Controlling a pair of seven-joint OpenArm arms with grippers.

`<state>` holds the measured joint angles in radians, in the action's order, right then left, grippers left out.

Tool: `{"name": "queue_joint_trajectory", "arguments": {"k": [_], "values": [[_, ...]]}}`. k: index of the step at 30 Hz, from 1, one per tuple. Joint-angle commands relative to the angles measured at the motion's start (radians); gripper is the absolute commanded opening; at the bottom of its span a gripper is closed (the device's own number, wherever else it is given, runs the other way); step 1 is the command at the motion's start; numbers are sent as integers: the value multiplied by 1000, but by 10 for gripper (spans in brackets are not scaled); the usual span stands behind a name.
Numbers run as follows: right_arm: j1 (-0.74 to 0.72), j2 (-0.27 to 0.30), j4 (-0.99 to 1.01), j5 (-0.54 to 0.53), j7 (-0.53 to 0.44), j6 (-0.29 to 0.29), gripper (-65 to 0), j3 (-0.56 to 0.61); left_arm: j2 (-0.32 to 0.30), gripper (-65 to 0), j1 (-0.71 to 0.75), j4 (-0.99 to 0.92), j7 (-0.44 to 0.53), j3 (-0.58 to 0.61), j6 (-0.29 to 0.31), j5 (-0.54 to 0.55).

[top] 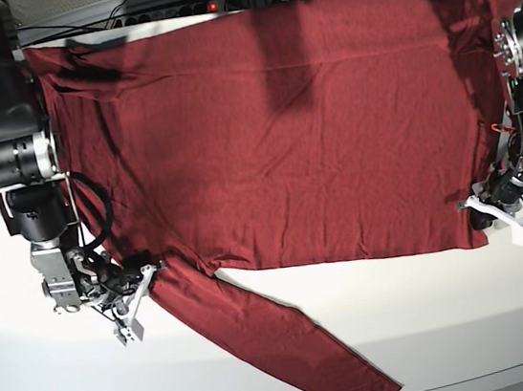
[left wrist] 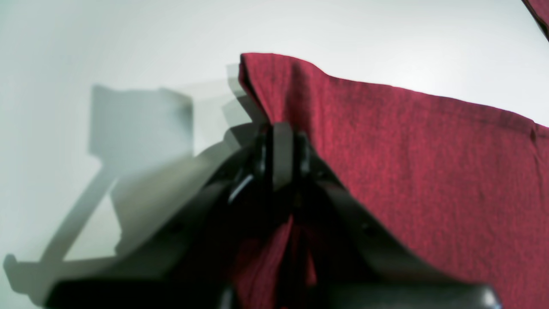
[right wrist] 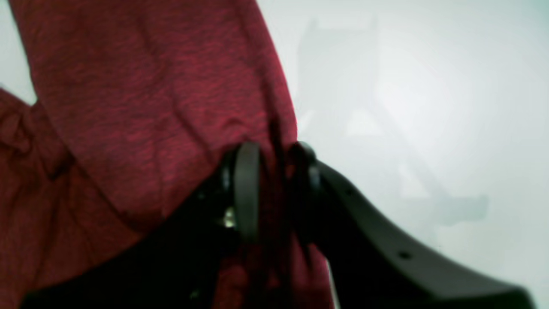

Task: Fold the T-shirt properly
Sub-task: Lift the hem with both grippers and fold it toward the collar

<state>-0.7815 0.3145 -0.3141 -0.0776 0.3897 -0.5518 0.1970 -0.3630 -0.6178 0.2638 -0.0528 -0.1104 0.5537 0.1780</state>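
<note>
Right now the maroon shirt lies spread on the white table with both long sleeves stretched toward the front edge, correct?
Not quite. In the base view only one sleeve of the T-shirt stretches toward the front edge of the white table; no second sleeve does. The rest holds: it lies spread out.

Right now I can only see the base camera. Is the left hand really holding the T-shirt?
Observer: Yes. The left wrist view shows the left hand shut on the T-shirt at its edge, with red cloth bunched behind the jaws.
Operator: What about the other hand?
Observer: In the right wrist view, cloth runs between the right hand fingers. I cannot tell how tight the pinch is.
Operator: Is the cloth flat by the left hand?
Observer: No. There the edge stands up in a fold and casts a shadow on the white table.
</note>
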Motion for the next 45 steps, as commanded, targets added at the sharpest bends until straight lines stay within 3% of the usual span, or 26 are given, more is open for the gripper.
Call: {"name": "queue_joint_trajectory", "arguments": {"k": [1, 7, 15, 20, 24, 27, 32, 35, 38, 42, 45], "values": [[-17, 10, -5, 26, 18, 6, -557, 0, -11, -650, -14, 6, -26, 1, -4, -12], [-15, 10, -5, 26, 11, 6, -650, 0, -11, -650, -14, 6, -29, 1, -4, -12], [-37, 10, -7, 26, -93, 6, -650, 0, -12, -650, -14, 6, -29, 1, -4, 16], [-82, 10, -7, 14, -93, -21, -650, 0, -12, -650, -17, 8, -29, 1, -4, 91], [-91, 10, -51, -19, -30, -127, -650, 0, -23, -650, -16, 14, -33, 1, -4, 137], [-91, 11, -95, -105, 44, -135, -650, 0, -34, -650, -16, 14, -42, 1, -3, 149], [-70, 13, -166, -148, 114, -146, -650, 0, -39, -650, -14, 15, -88, 1, 12, 150], [-23, 13, -253, -148, 145, -146, -650, 0, -40, -650, -14, 15, -106, 1, 70, 185], [65, 26, -402, -169, 188, -146, -650, 0, -44, -650, -13, 15, -134, 1, 80, 234], [223, 94, -674, -295, 226, -146, -650, -1, -64, -650, -13, 15, -157, 1, 130, 286], [333, 161, -861, -365, 232, -79, -650, -2, -82, -650, -14, 15, -165, 1, 144, 342]]}}
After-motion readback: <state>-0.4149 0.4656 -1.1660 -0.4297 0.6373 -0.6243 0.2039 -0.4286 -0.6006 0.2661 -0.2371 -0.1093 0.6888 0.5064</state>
